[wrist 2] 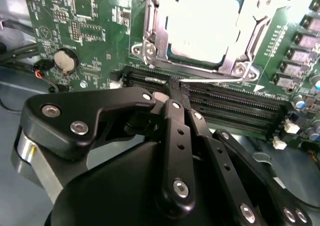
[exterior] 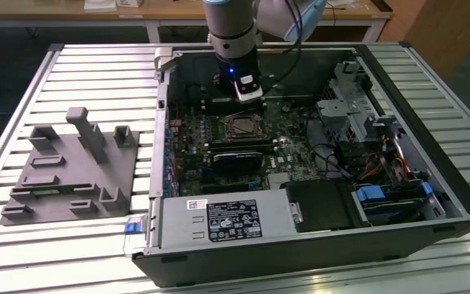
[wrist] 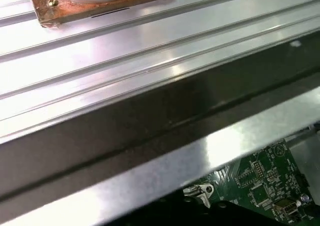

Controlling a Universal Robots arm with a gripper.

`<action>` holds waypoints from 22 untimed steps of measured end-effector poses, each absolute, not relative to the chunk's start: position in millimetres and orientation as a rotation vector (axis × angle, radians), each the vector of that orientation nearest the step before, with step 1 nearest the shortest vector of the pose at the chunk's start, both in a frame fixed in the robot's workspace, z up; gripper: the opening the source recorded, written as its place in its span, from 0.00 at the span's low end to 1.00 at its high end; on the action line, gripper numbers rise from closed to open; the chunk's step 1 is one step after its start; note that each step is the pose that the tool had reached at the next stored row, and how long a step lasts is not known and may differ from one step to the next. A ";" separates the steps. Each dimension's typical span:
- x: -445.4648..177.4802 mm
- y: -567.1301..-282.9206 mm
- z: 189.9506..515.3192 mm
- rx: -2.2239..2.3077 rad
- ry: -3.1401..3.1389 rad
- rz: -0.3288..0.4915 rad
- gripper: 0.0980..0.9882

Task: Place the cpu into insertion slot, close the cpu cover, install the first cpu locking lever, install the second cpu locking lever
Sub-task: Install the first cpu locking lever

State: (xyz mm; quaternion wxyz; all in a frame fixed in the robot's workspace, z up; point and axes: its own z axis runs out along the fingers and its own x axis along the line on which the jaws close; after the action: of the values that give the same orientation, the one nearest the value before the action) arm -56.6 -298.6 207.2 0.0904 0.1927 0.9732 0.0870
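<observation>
In the second wrist view the pale silver cpu lies in the insertion slot. The silver cpu cover lies flat around it. A thin wire locking lever runs along the socket's near edge. My black gripper has its fingers pressed together with nothing seen between them. Its tip sits at the end of that lever, beside the socket's near edge. In the exterior view the gripper hangs inside the open computer case, just behind the socket.
Black memory slots lie between gripper and socket. A labelled power supply box fills the case front, and drive bays with blue parts stand at the exterior view's right. A grey fixture block rests on the slatted table.
</observation>
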 end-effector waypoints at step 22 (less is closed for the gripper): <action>-58.7 -298.4 196.7 0.563 2.866 0.214 0.01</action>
State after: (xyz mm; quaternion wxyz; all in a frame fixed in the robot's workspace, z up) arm -58.7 -298.4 196.7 0.1064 0.1910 0.9731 0.0727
